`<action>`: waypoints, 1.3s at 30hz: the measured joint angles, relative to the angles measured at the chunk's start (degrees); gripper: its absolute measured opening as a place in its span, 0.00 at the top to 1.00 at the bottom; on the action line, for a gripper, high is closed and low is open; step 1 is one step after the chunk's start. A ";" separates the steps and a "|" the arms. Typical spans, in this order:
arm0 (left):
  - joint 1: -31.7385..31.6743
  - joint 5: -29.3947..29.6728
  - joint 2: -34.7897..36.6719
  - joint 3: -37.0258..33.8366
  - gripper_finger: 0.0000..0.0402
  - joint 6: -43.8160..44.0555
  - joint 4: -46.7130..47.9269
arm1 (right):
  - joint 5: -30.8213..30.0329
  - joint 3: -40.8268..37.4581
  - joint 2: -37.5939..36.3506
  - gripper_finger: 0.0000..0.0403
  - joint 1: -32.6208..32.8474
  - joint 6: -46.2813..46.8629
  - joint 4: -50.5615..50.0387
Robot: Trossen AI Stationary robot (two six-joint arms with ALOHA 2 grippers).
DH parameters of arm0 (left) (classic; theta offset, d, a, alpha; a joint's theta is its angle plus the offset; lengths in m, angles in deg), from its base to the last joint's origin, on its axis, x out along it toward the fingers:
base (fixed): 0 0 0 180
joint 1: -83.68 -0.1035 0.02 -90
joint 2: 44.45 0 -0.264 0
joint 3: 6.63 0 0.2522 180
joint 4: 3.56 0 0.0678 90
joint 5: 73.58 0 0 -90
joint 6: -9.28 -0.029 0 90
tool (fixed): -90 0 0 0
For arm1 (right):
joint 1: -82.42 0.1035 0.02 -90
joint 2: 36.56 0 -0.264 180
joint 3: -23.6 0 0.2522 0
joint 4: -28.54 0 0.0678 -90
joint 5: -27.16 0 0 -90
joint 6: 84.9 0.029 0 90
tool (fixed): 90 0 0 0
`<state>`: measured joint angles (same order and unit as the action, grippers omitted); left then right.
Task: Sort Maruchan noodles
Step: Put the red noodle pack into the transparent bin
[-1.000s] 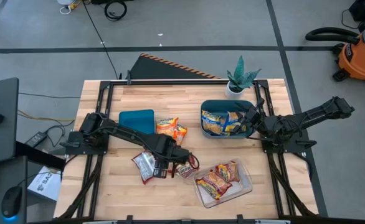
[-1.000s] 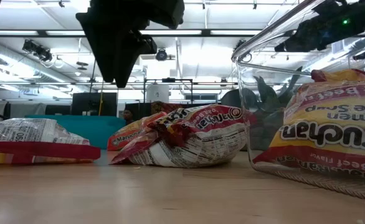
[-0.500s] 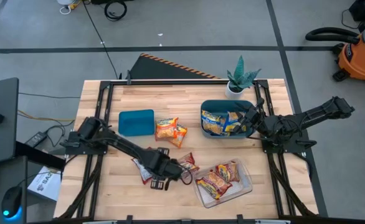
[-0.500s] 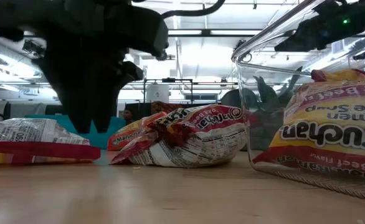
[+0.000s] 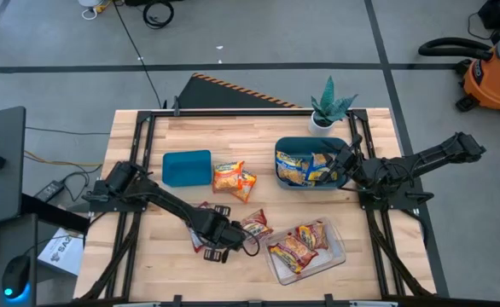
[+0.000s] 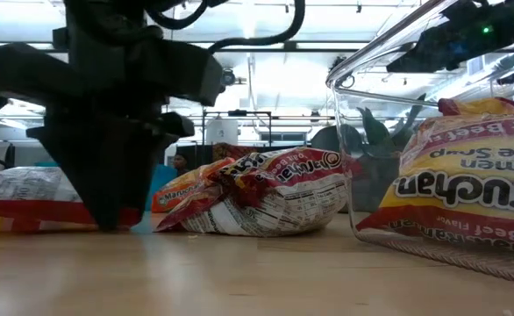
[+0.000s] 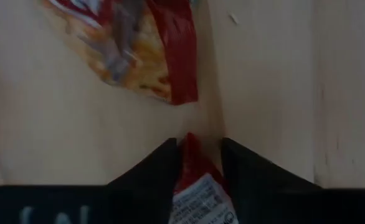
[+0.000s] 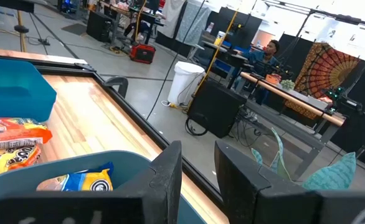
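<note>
My left gripper [image 5: 217, 240] is down at the table, closing on a red-and-white Maruchan packet [image 5: 197, 223] that lies back side up. In the low view this gripper [image 6: 108, 211] stands on that packet [image 6: 20, 189]. A second red packet [image 5: 256, 225] lies flat just right of it. Two orange packets [image 5: 233, 177] lie farther back. Red-and-yellow packets [image 5: 299, 243] fill the clear tray [image 5: 340, 253]. Blue-and-yellow packets [image 5: 305, 168] sit in the right teal bin [image 5: 281, 153]. My right gripper [image 5: 342, 162] waits over that bin's right rim, a narrow gap between its fingers [image 8: 167, 174]. My left gripper [image 7: 198, 149] has the packet's red sealed end [image 7: 190, 155] between its two fingers [image 7: 164, 168]. It comes from above, pointing down. The packet's printed white back [image 7: 198, 199] shows between them. The packet still lies on the table.
An empty-looking teal bin [image 5: 187, 167] stands at the far left, and a potted plant [image 5: 328, 107] at the far right corner. Bare wood [image 5: 160, 256] lies near and left of my left gripper. The second red packet [image 7: 139, 50] lies close ahead of it.
My left gripper has moved a little toward the near edge and come down from above the packets until it stands on the table at the left red packet. The packets have kept their places.
</note>
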<state>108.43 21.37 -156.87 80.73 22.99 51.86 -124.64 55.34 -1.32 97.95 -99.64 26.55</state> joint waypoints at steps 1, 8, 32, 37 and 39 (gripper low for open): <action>-0.02 -0.51 0.00 -0.30 0.71 0.02 0.07 | 0.00 0.00 -0.01 0.75 0.00 0.00 0.01; 0.02 -1.12 0.07 -0.74 0.96 -0.01 -0.04 | -0.02 0.00 0.00 0.75 -0.02 0.00 0.02; -5.09 5.69 5.29 36.49 0.99 -17.22 25.45 | 0.13 0.02 0.26 0.75 -0.17 -0.38 -0.26; -5.09 14.27 5.29 40.34 0.99 -24.29 19.89 | 0.11 0.02 0.26 0.75 -0.37 -0.35 -0.24; -5.11 14.32 5.29 40.50 0.99 -27.96 15.16 | 0.11 0.02 0.26 0.75 -0.37 -0.35 -0.26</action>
<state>103.32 35.69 -151.58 121.23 -4.97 67.03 -124.53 55.36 -1.05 97.58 -99.99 26.29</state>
